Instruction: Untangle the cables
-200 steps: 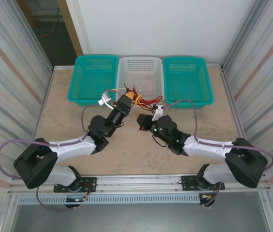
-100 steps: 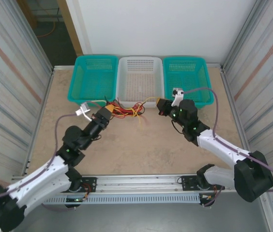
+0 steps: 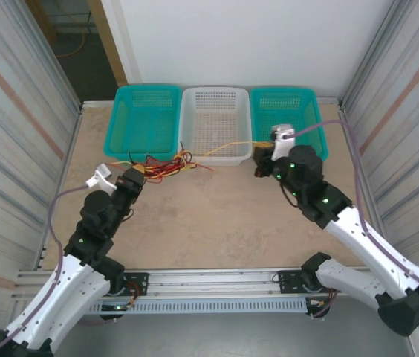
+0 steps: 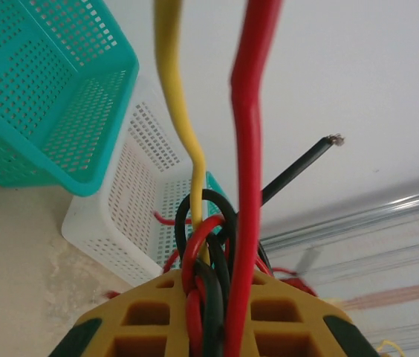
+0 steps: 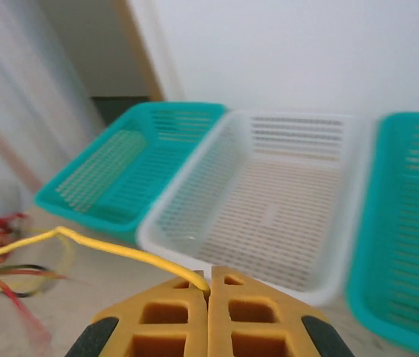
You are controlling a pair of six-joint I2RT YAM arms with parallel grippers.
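Left gripper: is clamping tight on the tangled red, black and yellow cables; loose strands are spilling just ahead of its tips
Right gripper: is pinching the yellow cable, closed on it; the strand is stretching away to its left, into the bundle
White basket: is sitting just beyond the right gripper

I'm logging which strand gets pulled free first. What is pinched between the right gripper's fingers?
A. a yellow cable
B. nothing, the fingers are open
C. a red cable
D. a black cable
A: in the right wrist view a single yellow cable runs straight into the closed fingertips of the right gripper, while the red and black strands sit off in the tangle at the left.
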